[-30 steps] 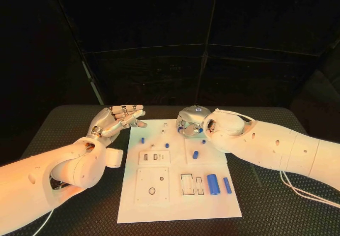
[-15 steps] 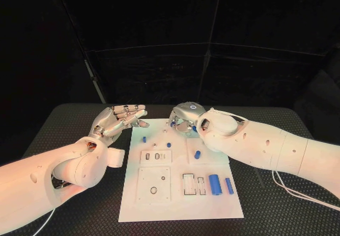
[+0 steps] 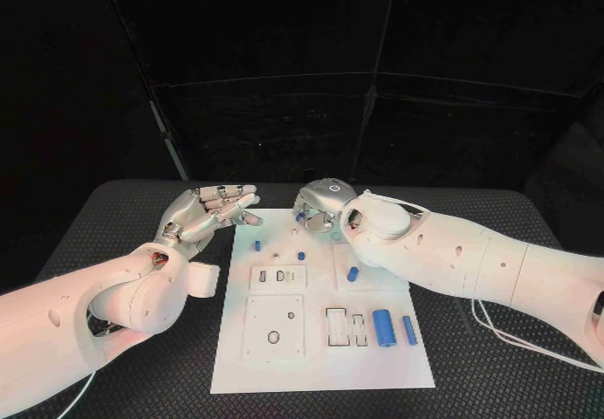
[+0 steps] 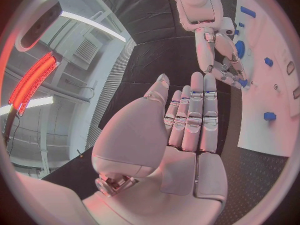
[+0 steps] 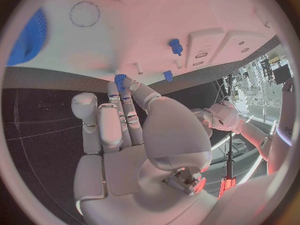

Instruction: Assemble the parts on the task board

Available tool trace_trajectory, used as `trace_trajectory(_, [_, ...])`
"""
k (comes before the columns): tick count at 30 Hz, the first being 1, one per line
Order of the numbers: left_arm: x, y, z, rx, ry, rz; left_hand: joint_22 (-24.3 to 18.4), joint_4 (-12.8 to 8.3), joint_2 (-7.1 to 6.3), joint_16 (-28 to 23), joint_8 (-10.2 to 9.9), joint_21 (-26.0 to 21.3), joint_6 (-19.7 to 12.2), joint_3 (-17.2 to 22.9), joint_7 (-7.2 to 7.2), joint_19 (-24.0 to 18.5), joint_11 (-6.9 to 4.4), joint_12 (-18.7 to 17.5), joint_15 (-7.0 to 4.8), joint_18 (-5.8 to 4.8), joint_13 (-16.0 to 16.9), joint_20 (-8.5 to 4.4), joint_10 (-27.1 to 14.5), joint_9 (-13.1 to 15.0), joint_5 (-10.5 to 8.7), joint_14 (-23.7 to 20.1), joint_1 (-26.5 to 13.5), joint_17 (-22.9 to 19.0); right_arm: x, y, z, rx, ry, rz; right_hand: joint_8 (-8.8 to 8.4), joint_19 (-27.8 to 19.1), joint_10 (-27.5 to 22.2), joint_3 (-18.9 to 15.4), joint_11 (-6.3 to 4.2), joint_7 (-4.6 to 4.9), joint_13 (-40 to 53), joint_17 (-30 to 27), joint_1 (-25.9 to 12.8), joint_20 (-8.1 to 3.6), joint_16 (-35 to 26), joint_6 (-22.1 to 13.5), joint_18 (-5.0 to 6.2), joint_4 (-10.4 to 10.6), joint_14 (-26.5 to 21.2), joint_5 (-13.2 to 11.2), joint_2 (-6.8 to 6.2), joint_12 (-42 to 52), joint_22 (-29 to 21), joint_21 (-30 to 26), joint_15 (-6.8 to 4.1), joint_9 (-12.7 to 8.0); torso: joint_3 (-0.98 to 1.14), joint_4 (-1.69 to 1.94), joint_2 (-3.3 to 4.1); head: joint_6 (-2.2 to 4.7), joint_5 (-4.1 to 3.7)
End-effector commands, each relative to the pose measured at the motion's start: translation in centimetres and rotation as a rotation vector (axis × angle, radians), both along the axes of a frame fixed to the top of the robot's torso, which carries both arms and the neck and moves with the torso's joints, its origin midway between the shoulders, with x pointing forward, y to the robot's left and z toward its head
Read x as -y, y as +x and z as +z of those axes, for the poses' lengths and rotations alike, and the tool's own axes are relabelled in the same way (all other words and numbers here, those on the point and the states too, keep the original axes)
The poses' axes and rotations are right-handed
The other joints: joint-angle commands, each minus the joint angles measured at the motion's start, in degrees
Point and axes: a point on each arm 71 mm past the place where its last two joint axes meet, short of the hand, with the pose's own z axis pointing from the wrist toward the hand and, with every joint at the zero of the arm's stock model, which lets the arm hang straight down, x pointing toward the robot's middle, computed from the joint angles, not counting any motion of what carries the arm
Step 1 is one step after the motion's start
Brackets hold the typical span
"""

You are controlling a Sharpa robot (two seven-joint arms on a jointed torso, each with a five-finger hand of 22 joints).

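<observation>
Task in progress, most of the assembly apparently outstanding. The black worktop carries the white task board, which lies lengthwise from near to far at the middle. On it, recessed plates and slots occupy the near and middle zones; the two slots near the right side and the oval opening in the near-left plate look unfilled.

The left robot hand is raised palm sideways, thumb uppermost, just beside the board's far-left corner, fingers straight and pressed side by side, holding nothing.

The right robot hand hangs over the board's far edge, fingers curled downward; in the right wrist view its fingertips pinch a small blue toothed part, judged to be a gear, above the far end of the board.

Loose blue parts lie on the board: a thick blue cylinder and a slimmer blue pin at the near right, a short blue piece right of centre, and two small blue pegs near the far left. A large blue gear shows at the rim of the right wrist view.

Judged state: one part in hand and not yet seated; the cylinder, pin and short piece lie loose and remain to be fitted.
</observation>
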Motion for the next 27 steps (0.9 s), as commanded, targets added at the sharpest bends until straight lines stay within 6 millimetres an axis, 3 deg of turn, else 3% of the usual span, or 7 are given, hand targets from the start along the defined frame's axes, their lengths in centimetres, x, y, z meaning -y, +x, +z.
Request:
trace_trajectory(1, [0.15, -0.06, 0.24, 0.01, -0.005, -0.016, 0.09, -0.28, 0.04, -0.3, -0.37, 0.32, -0.13, -0.03, 0.4, -0.44, 0.48, -0.27, 0.04, 0.57, -0.09, 0.14, -0.07, -0.09, -0.28, -0.31, 0.25, 0.06, -0.09, 0.06, 0.28, 0.039, -0.015, -0.011, -0.1, 0.35, 0.25, 0.27, -0.19, 0.04, 0.03, 0.16, -0.1, 0.07, 0.41, 0.48, -1.19, 0.34, 1.8, 0.03, -0.55, 0.09, 0.2, 0.31, 0.2, 0.08, 0.0, 0.03, 0.14, -0.06, 0.09])
trace_trajectory(15, [0.14, -0.08, 0.29, 0.008, -0.006, -0.019, 0.1, -0.31, 0.07, -0.35, -0.45, 0.33, -0.15, 0.0, 0.42, -0.5, 0.51, -0.39, 0.08, 0.56, -0.09, 0.16, -0.11, -0.09, -0.28, -0.37, 0.23, 0.14, -0.33, 0.27, 0.24, 0.053, -0.05, -0.037, -0.05, 0.48, 0.42, 0.58, -0.26, -0.05, 0.03, 0.38, -0.28, 0.08, 0.62, 0.64, -1.23, 0.63, 1.84, -0.06, -0.77, 0.15, 0.52, 0.55, 0.17, 0.11, -0.03, 0.11, 0.19, 0.09, 0.04])
trace_trajectory(27, [0.12, -0.08, 0.31, 0.007, -0.007, -0.024, 0.1, -0.31, 0.1, -0.38, -0.48, 0.33, -0.14, 0.01, 0.44, -0.54, 0.52, -0.45, 0.09, 0.56, -0.08, 0.18, -0.11, -0.09, -0.28, -0.4, 0.2, 0.19, -0.82, 0.82, -0.19, 0.033, -0.078, -0.044, -0.18, 0.45, 0.18, 0.89, -0.24, -0.08, -0.07, 0.37, -0.64, 0.1, 0.72, 0.48, -1.24, 1.09, 1.83, -0.56, -1.19, 0.04, 0.65, 0.69, 0.19, 0.07, -0.05, 0.14, 0.22, -0.24, 0.33])
